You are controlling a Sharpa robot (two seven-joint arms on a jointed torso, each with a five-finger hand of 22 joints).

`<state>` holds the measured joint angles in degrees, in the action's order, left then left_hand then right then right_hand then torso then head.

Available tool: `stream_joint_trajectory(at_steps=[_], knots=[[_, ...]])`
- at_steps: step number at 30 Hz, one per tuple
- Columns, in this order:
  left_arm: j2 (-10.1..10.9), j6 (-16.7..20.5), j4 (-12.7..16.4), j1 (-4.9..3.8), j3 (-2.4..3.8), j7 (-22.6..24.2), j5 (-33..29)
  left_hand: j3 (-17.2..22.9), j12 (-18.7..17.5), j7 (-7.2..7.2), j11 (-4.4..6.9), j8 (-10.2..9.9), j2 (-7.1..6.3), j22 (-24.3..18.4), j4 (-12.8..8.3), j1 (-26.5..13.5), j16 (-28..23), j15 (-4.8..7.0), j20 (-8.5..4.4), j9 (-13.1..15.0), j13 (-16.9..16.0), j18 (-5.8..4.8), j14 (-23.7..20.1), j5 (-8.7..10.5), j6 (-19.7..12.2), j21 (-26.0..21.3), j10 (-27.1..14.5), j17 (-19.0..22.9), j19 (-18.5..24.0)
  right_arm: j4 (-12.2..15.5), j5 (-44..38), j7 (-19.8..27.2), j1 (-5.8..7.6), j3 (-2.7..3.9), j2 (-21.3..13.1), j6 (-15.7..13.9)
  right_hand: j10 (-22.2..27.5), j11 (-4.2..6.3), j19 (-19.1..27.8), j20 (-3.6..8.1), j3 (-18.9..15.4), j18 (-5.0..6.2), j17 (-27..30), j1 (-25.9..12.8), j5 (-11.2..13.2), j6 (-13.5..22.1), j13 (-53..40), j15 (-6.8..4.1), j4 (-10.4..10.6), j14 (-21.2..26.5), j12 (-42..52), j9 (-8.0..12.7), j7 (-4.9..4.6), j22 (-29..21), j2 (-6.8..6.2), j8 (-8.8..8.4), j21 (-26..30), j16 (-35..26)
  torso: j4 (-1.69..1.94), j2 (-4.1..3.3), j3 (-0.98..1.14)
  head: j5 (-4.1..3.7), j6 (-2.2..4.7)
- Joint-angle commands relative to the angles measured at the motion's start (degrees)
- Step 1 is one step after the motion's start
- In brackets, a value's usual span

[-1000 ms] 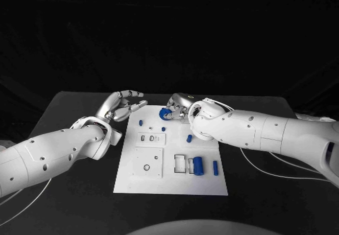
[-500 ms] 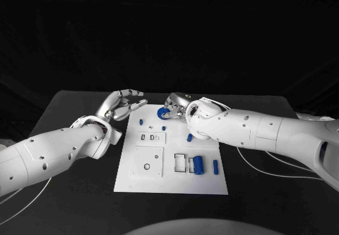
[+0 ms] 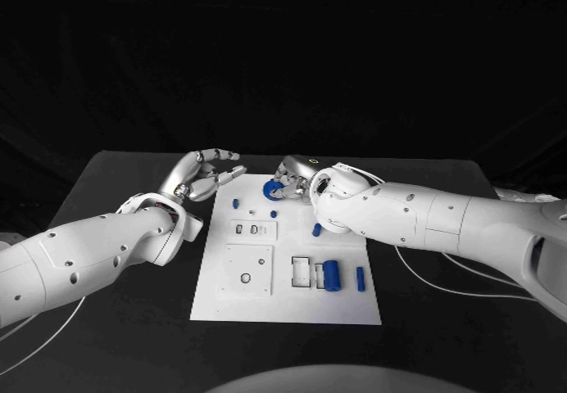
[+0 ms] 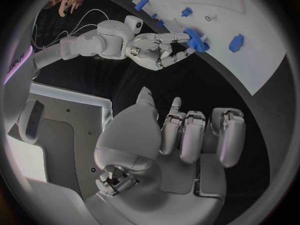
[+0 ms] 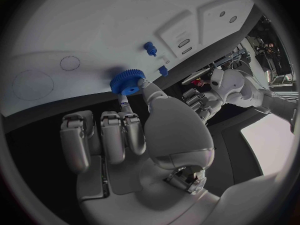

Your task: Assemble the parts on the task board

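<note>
Fingertips (image 5: 127,101) of my right hand (image 3: 310,182) pinched a blue toothed gear (image 5: 128,81) over the far end of the white task board (image 3: 288,307). My left hand (image 3: 203,176) hovered beside that end, fingers apart, holding nothing. On the board I logged a blue cylinder (image 3: 332,277), a thin blue rod (image 3: 359,281) and small blue pegs (image 3: 317,231).

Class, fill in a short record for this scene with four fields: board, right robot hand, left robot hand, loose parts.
board: white task board on the black table
right robot hand: right robot hand holds a blue gear at the board's far end
left robot hand: left robot hand holds nothing, fingers apart, beside the board's far left corner
loose parts: blue cylinder, blue pin
</note>
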<state>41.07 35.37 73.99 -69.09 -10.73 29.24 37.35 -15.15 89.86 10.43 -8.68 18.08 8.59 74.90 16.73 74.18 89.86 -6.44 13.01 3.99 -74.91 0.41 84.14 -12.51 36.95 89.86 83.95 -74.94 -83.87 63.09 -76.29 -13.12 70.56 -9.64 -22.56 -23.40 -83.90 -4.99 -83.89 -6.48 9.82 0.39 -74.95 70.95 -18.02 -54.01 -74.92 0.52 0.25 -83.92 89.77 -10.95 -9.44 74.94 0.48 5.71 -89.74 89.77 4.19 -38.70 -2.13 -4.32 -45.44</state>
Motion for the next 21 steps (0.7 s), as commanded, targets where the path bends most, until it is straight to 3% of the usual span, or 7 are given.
stream_joint_trajectory(at_steps=[1,11,21], knots=[[0.0,0.1,0.2,-0.06,0.05,0.3,0.2,-0.4,0.1,1.45,0.37,-0.2,0.30,14.2,-0.1,0.2,0.1,0.40,-0.31,0.0,-15.1,-0.12,5.9,-0.32,0.4,-0.1,6.1,-15.1,-4.5,-0.2,-0.7,0.3,-0.09,0.01,0.2,0.9,-6.1,-0.44,-6.1,-0.48,0.3,-0.39,-15.1,-0.7,0.2,0.3,-15.1,0.30,0.0,-6.1,0.2,-0.1,0.12,15.1,0.00,-0.20,-0.3,0.2,0.04,0.01,0.01,-0.07,0.01],[0.1,0.1,0.4,-0.06,0.05,0.3,0.2,-0.4,0.1,1.45,0.37,-0.2,0.30,14.2,-0.1,0.2,0.1,0.40,-0.31,0.0,-15.1,-0.12,5.9,-0.32,0.4,-0.1,6.1,-15.1,-4.5,-1.3,-0.8,0.3,-0.37,0.01,1.2,1.6,-6.1,-0.47,-6.1,-0.55,0.4,-0.39,-15.1,-0.7,0.3,0.5,-15.1,0.35,0.0,-6.1,0.2,0.0,0.12,15.1,-0.02,-0.36,-0.3,0.2,-0.04,0.08,0.03,0.39,0.02],[0.1,0.1,0.4,-0.07,0.05,0.3,0.2,-0.4,0.1,1.45,0.37,-0.2,0.30,14.2,-0.1,0.2,0.1,0.40,-0.31,0.0,-15.1,-0.12,5.9,-0.32,0.4,-0.1,6.1,-15.1,-4.5,-2.4,-1.1,-0.2,-0.53,0.01,1.9,2.3,-6.1,-0.51,-6.1,-0.66,0.6,-0.39,-15.1,-0.7,0.7,1.0,-15.1,0.42,0.0,-6.1,0.2,0.0,0.09,15.1,-0.01,-0.65,-0.3,0.2,0.08,0.04,0.00,0.05,0.07]])
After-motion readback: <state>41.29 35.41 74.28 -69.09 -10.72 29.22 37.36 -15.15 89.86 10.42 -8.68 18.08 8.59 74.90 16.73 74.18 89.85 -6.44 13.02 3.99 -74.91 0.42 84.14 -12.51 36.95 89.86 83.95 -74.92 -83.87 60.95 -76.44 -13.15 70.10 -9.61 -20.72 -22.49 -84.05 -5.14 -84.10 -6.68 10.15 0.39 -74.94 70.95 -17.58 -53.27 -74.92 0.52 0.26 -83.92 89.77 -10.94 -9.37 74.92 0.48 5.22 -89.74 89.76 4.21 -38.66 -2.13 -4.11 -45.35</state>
